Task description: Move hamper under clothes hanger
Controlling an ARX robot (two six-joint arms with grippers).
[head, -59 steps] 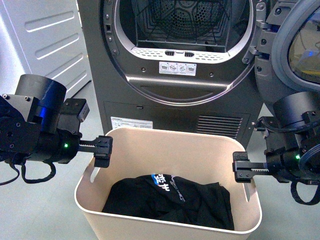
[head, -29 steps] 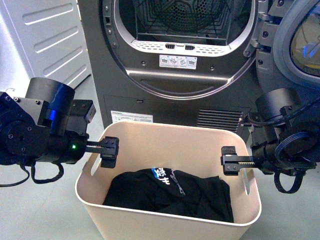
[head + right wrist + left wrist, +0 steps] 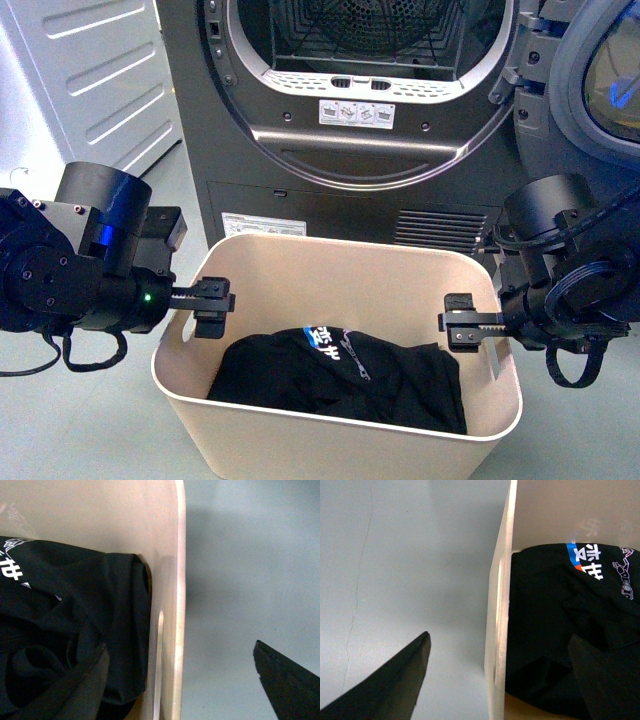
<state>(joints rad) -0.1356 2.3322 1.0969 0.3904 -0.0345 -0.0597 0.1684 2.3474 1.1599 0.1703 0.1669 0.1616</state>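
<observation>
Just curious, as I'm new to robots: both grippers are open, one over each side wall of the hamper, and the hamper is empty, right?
Not empty: the front view shows black clothing lying in the hamper. The rest holds: the left gripper and right gripper are open, one over each side wall.

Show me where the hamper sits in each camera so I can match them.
Front view: hamper lower centre, before the dryer.
Left wrist view: its wall edge-on, between floor and black printed garment.
Right wrist view: the opposite wall, likewise edge-on.
Shared landmark: that garment's white print.
</observation>
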